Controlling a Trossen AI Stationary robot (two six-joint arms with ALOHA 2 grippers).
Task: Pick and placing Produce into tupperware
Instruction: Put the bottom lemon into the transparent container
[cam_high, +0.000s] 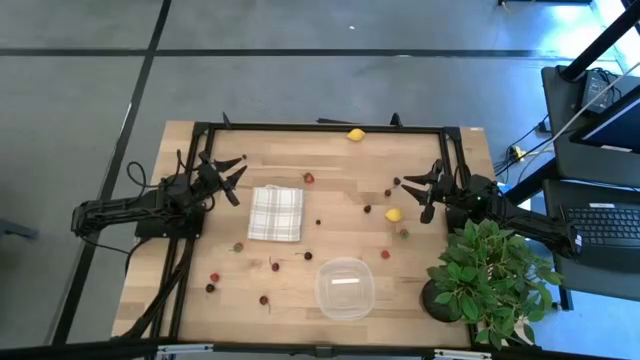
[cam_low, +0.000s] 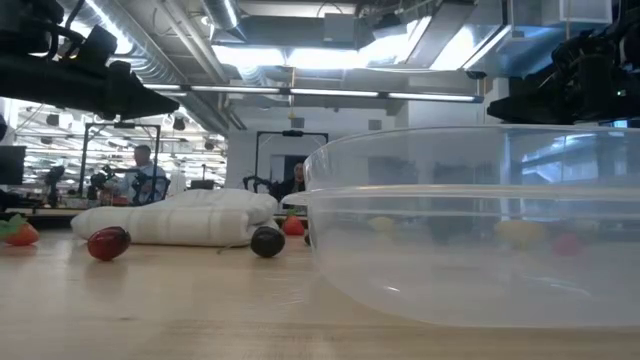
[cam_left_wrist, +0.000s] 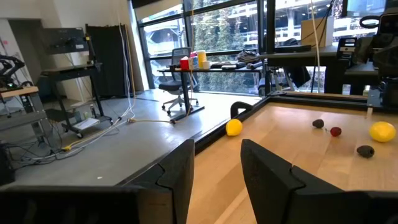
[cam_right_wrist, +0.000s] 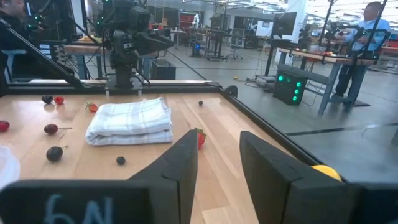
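The clear tupperware (cam_high: 345, 287) (cam_low: 470, 230) stands near the table's front edge, with nothing showing in it. Several small red and dark berries (cam_high: 274, 265) (cam_low: 108, 242) lie scattered on the wooden table. One yellow lemon (cam_high: 356, 135) (cam_left_wrist: 234, 127) lies at the far edge. The other lemon (cam_high: 394, 214) (cam_left_wrist: 382, 131) lies close to my right gripper. My left gripper (cam_high: 238, 178) (cam_left_wrist: 216, 149) hovers level at the table's left, open with nothing between its fingers. My right gripper (cam_high: 415, 195) (cam_right_wrist: 217, 140) hovers level at the right, open with nothing between its fingers.
A folded white-and-grey checked cloth (cam_high: 275, 212) (cam_right_wrist: 130, 121) lies left of centre. A leafy potted plant (cam_high: 490, 275) stands at the front right corner, beside the right arm. A black frame (cam_high: 320, 127) runs along the table's far edge. People show in the room beyond.
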